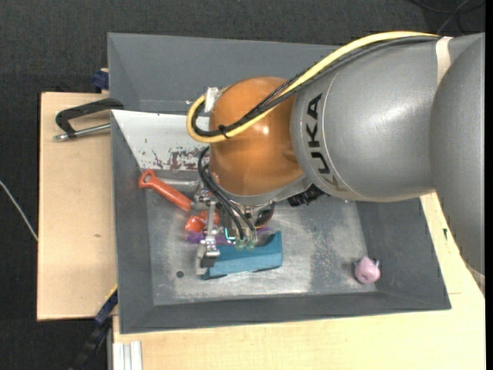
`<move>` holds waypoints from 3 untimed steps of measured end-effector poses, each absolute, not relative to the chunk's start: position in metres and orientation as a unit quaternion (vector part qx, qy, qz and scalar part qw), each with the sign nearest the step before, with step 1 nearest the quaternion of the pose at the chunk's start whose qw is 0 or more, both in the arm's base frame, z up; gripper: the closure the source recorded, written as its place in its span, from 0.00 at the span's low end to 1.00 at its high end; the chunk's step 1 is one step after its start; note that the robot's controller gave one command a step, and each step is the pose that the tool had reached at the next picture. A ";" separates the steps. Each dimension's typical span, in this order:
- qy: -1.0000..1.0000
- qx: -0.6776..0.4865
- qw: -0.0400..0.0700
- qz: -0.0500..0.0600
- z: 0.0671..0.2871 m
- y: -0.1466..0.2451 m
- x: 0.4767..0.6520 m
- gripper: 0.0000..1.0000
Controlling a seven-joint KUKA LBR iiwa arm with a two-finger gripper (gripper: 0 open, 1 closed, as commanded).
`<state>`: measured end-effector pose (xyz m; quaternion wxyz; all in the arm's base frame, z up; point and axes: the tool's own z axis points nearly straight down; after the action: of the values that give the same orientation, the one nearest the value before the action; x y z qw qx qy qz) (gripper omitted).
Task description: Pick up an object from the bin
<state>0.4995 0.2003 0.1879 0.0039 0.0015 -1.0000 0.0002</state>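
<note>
Gripper (218, 242) is hanging at the left end of a blue block (252, 260) that is lying lengthwise left-to-right; I cannot tell the claw's state.

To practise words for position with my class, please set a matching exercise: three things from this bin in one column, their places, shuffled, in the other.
Things:
1. orange tool
2. blue block
3. pink lump

Places:
A. alone, at the lower right of the bin
B. beside the gripper, mid-bin
C. left side, further back than the block

Pairs: 1-C; 2-B; 3-A
</note>
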 end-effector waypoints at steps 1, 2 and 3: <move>-1.000 0.001 0.000 -0.001 0.192 0.199 0.502 0.00; -1.000 0.001 -0.002 -0.001 0.190 0.199 0.502 0.00; -0.999 0.049 0.003 0.001 0.146 0.207 0.495 0.00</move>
<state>0.4952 0.2070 0.1465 0.0030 0.0490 -0.9988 0.0007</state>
